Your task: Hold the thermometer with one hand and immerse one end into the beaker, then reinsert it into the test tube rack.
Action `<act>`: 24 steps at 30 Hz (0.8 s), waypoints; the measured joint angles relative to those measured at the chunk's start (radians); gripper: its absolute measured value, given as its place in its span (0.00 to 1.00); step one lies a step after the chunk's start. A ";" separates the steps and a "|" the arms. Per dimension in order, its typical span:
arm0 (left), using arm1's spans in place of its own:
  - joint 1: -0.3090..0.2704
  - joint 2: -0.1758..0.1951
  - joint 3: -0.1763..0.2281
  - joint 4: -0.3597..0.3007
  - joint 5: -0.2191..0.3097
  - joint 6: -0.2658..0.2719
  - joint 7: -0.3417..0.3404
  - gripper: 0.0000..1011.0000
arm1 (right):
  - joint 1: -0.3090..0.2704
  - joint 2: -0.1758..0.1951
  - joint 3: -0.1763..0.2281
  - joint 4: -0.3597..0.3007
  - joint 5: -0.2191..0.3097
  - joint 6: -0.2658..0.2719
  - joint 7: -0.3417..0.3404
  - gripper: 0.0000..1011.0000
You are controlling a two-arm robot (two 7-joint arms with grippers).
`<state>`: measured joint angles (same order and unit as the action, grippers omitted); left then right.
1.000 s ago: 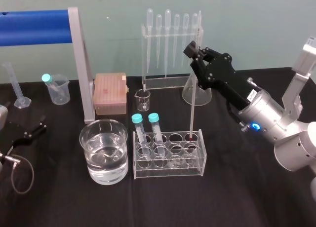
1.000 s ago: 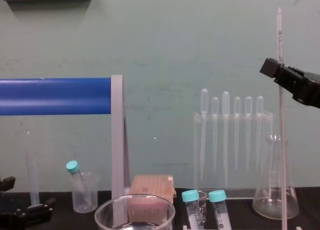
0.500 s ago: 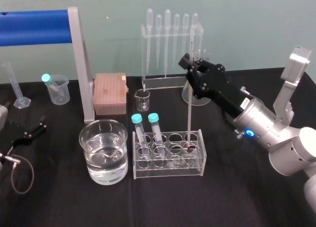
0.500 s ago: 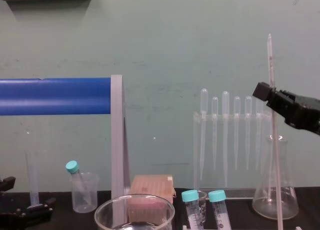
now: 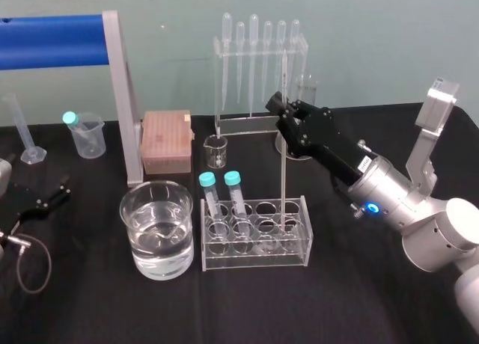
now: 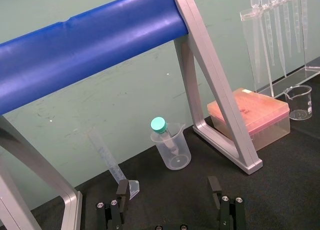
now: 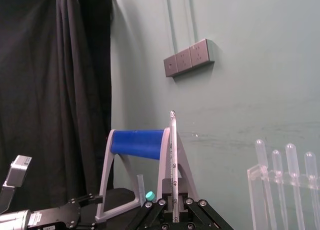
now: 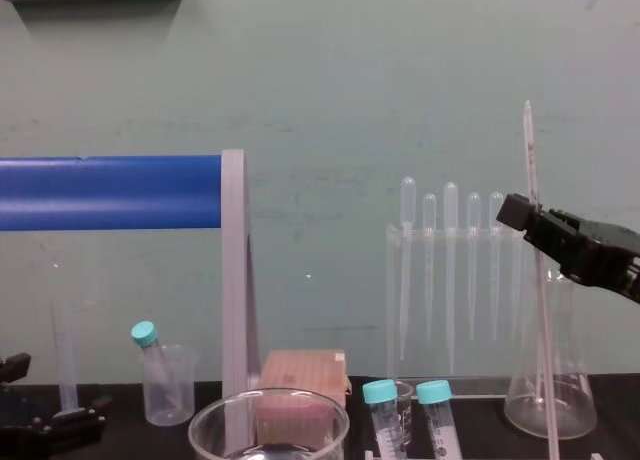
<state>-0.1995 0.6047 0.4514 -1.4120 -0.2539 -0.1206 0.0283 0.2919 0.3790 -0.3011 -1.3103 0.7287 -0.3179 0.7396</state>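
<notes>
Black-clothed table [image 5: 337, 299] carries everything. Blue-bar frame [image 5: 52, 41] on a silver leg stands at the back left.

Right arm [image 5: 419, 217], silver with a glowing blue ring, reaches in from the right. Right gripper [image 5: 280, 105] sits over the right end of the test tube rack [image 5: 254, 254], in front of the pipette rack [image 5: 258, 123]. Its jaws are pinched on the thermometer [image 5: 283, 172], holding well above the rod's middle; a short length sticks out above the fingers in the right wrist view [image 7: 173, 165]. In the chest view the rod [image 8: 540, 310] leans slightly.

Pipette rack holds several bulb-topped pipettes, back centre.

Beaker [image 5: 138, 247] sits front centre-left, just left of the test tube rack, about half full of clear liquid. Nothing is dipped in it.

Test tube rack: 2 teal-capped tubes [image 5: 221, 198] at its left end. The thermometer's lower end is down inside the back-right hole, well apart from the beaker.

Pink tip box [image 5: 166, 140] sits behind the beaker, beside the frame leg.

Conical flask [image 5: 296, 146] is partly hidden behind the right gripper.

Left gripper [image 6: 170, 200] lies parked at the table's left edge, fingers spread, nothing between them.

Small beaker with a teal-capped tube [image 5: 84, 134] stands back left, with a graduated cylinder [image 5: 22, 131] further left.

Tiny beaker [image 5: 215, 151] sits just right of the tip box.
</notes>
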 joint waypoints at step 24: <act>0.000 0.000 0.000 0.000 0.000 0.000 0.000 1.00 | -0.015 0.005 0.004 -0.004 0.000 0.029 -0.036 0.06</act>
<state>-0.1995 0.6047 0.4514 -1.4120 -0.2539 -0.1205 0.0283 0.2769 0.3844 -0.2974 -1.3144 0.7287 -0.2888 0.7040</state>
